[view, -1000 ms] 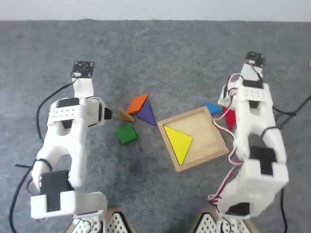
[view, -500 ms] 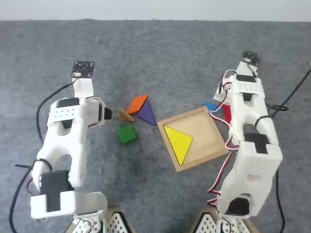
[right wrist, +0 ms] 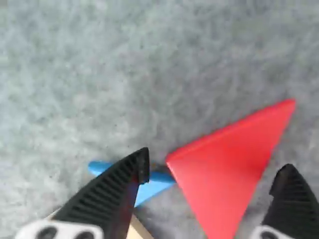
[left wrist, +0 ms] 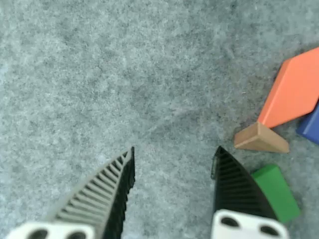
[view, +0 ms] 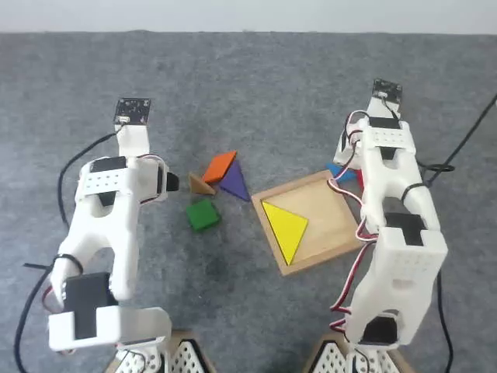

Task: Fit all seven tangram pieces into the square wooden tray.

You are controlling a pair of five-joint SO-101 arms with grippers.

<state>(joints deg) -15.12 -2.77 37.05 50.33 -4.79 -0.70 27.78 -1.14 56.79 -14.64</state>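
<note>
The square wooden tray [view: 330, 208] lies mid-table, holding a yellow triangle [view: 286, 225]. To its left lie an orange parallelogram [view: 219, 165], a purple triangle [view: 234, 180], a small brown triangle [view: 201, 185] and a green square [view: 203, 214]. A blue piece [view: 339, 172] peeks out beside the right arm at the tray's far corner. My right gripper [right wrist: 215, 164] is open, its fingers straddling a red triangle [right wrist: 234, 144] flat on the mat, with the blue piece [right wrist: 152, 181] beside it. My left gripper [left wrist: 174, 154] is open over bare mat; the brown triangle [left wrist: 260, 139] and green square [left wrist: 276, 191] lie just beside one finger.
A grey felt mat [view: 256, 93] covers the table, with free room at the back and in front of the tray. Both arm bases stand at the near edge. Cables trail beside each arm.
The right arm has lowered a little and moved slightly left, settling over the red and blue pieces. The left arm and the pieces have not moved.
</note>
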